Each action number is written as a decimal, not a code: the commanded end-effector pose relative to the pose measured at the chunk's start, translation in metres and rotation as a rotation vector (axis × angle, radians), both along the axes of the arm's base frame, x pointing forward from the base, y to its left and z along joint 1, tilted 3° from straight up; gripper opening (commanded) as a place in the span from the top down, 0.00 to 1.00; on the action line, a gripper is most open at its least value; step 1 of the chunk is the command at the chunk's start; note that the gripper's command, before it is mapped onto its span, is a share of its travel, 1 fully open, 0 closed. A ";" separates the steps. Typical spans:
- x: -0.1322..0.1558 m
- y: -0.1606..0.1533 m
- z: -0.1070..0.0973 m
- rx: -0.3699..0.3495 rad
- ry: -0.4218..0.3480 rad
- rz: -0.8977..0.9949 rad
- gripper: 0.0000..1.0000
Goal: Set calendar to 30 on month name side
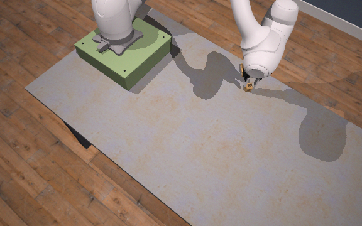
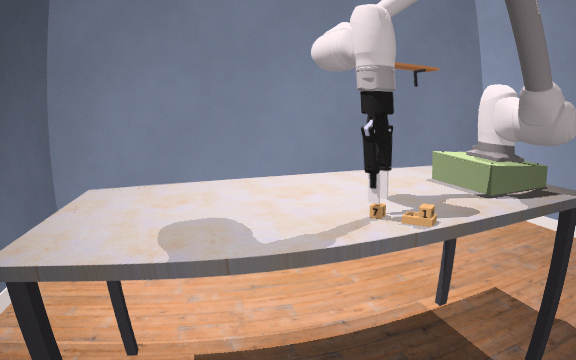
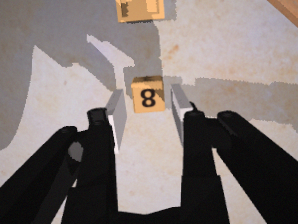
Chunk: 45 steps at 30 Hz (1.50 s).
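A loose wooden cube (image 1: 249, 87) (image 2: 377, 211) (image 3: 148, 97) stands on the table, away from the tray, with an 8 on top and a slightly tilted 7 facing the exterior camera. The tray (image 2: 413, 221) (image 3: 142, 18) is wooden; the top view shows only a sliver of it behind the arm. A second cube (image 2: 427, 211) sits at its right end in the exterior view, showing a 1; the other end holds no cube. The month's name is not readable. My gripper (image 1: 252, 81) (image 2: 377, 197) (image 3: 148, 100) is partly open and empty, pointing down just above the loose cube, fingers spread wider than it.
The table (image 1: 200, 141) (image 2: 293, 200) has an edge close behind the tray in the top view. The green base block (image 1: 121, 63) (image 2: 468, 175) carries the arm at one end. A wooden shelf (image 2: 418, 67) hangs on the wall in the exterior view.
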<state>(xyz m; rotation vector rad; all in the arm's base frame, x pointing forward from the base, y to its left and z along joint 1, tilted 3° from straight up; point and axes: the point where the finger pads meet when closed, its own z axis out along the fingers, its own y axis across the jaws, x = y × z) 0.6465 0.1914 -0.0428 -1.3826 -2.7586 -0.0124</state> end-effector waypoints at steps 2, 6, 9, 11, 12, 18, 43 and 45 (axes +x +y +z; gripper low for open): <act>0.000 0.000 0.000 0.000 0.000 0.000 0.65; 0.000 0.000 0.000 0.000 0.000 0.000 0.65; 0.000 0.000 0.000 0.000 0.000 0.000 0.65; 0.000 0.000 0.000 0.000 0.000 0.000 0.65; 0.000 0.000 0.000 0.000 0.000 0.000 0.65; 0.000 0.000 0.000 0.000 0.000 0.000 0.65; -0.001 0.001 -0.024 0.000 0.000 0.000 0.65; -0.001 0.001 -0.026 0.000 0.000 0.000 0.65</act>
